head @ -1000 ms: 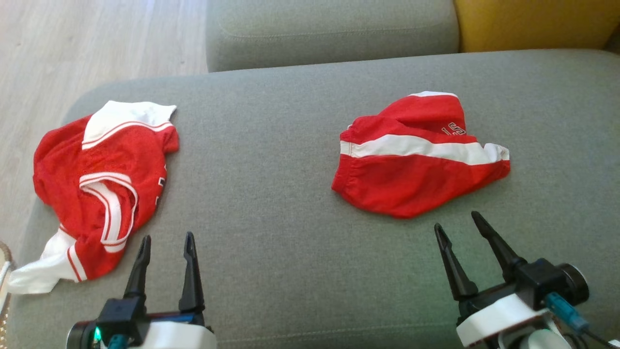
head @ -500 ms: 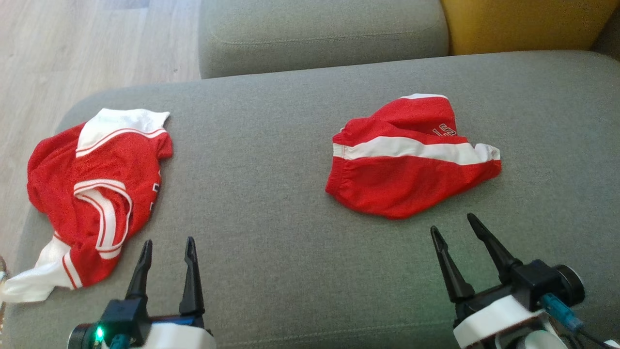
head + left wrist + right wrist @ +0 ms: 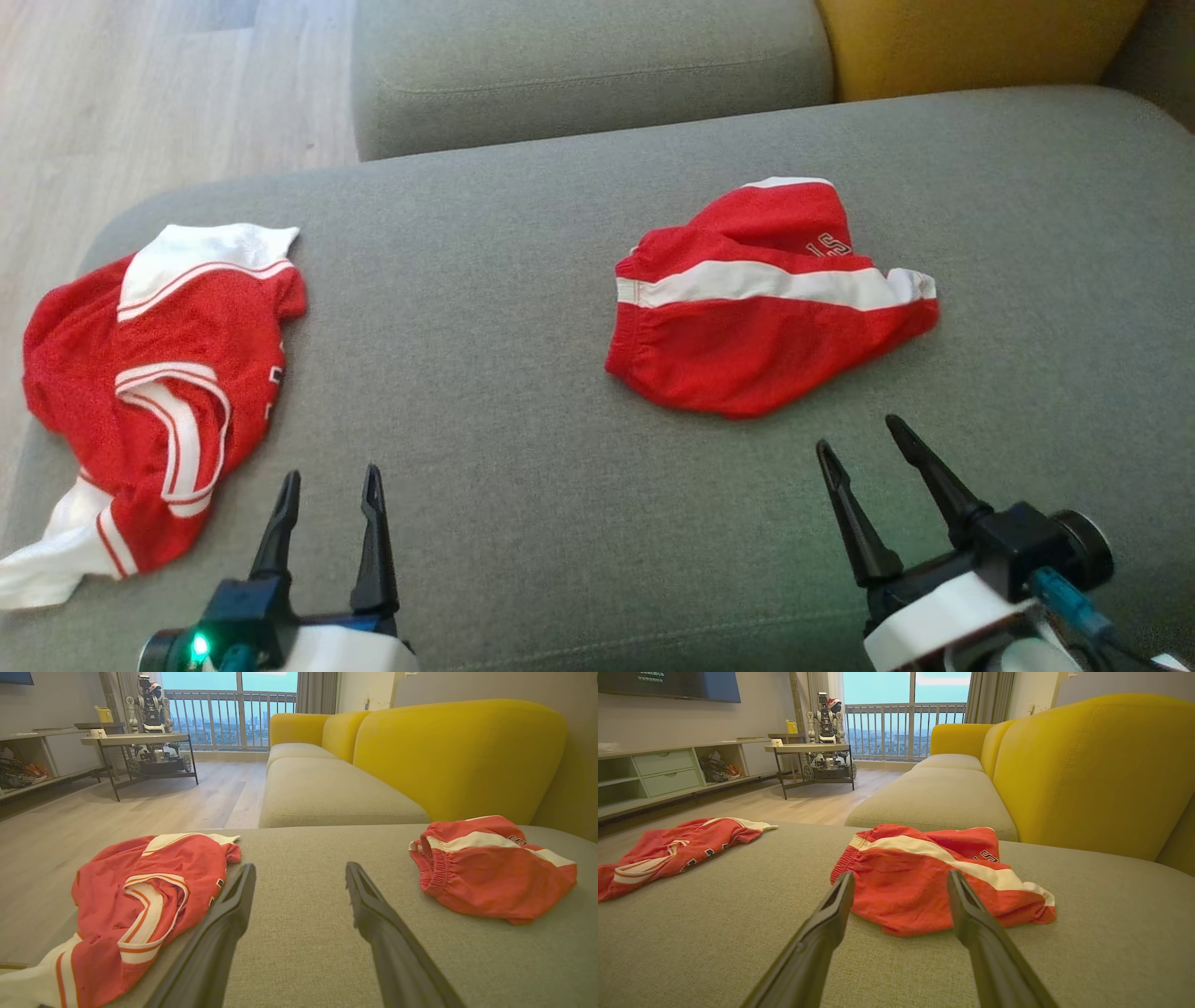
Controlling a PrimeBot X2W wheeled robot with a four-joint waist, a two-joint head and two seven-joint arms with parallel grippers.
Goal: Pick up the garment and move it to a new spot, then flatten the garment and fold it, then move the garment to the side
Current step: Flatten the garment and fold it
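Red shorts (image 3: 766, 317) lie crumpled on the grey sofa seat (image 3: 523, 280).
White-striped, waistband bunched, they sit just ahead of my right hand (image 3: 856, 433); it and my left hand (image 3: 332, 471) hover with fingers apart, empty.

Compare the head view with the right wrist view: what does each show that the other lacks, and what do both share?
Head view: the left gripper, jaws open. Right wrist view: a television, a balcony railing, a second robot. Both: the red shorts, the red jersey, the grey cushion, the yellow backrest and the right gripper, jaws open.
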